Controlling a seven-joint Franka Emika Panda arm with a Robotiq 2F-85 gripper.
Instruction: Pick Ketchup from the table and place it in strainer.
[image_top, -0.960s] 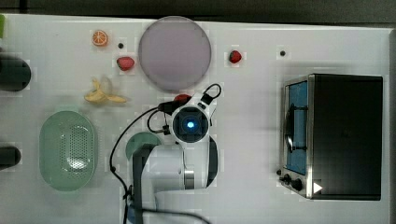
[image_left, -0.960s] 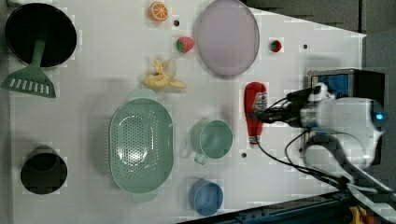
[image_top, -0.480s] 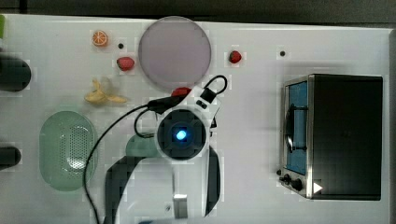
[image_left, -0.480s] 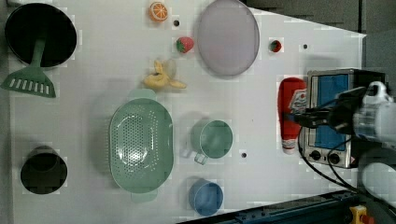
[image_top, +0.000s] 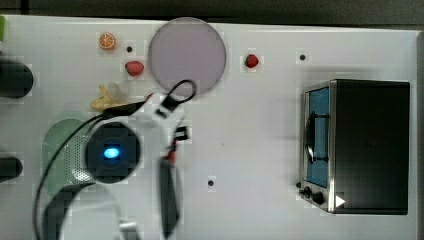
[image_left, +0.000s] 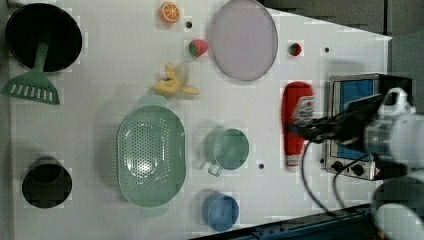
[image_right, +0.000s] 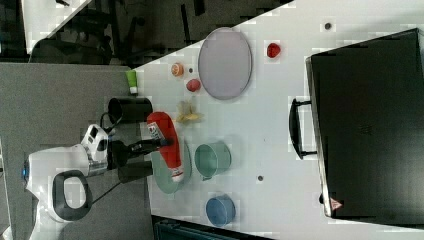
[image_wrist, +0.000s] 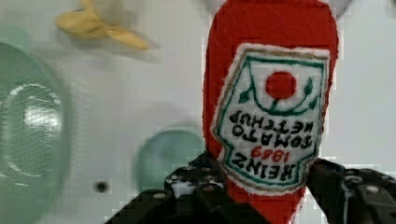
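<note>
Gripper is clamped across the lower body of the Ketchup, holding it off the table; it looks plush, so likely light and squashy, best pinched mid-body. Red bottle, white Heinz label. Off to the bottle's side lies the strainer, empty, mint green.
</note>
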